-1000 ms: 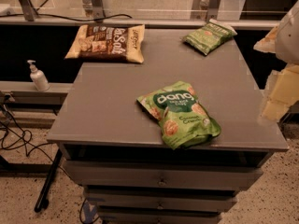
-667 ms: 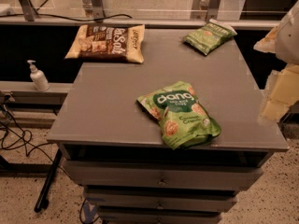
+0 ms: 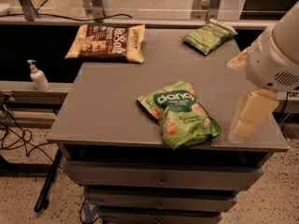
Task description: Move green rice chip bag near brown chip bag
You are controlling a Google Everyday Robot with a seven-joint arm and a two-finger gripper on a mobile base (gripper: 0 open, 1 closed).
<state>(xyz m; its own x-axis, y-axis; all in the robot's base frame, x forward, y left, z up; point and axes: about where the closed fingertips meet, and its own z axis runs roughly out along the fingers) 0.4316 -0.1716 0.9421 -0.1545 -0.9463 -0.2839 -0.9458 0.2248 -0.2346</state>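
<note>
The green rice chip bag, bright green with white "dang" lettering, lies flat near the front edge of the grey table, right of centre. The brown chip bag, wide, tan and dark brown, lies at the far left corner of the table. My gripper hangs at the table's right edge, just right of the green rice chip bag and apart from it, holding nothing. The white arm housing is above it.
A smaller, darker green bag lies at the far right of the table. A soap dispenser bottle stands on a lower ledge to the left. Cables trail on the floor at left. Drawers sit under the tabletop.
</note>
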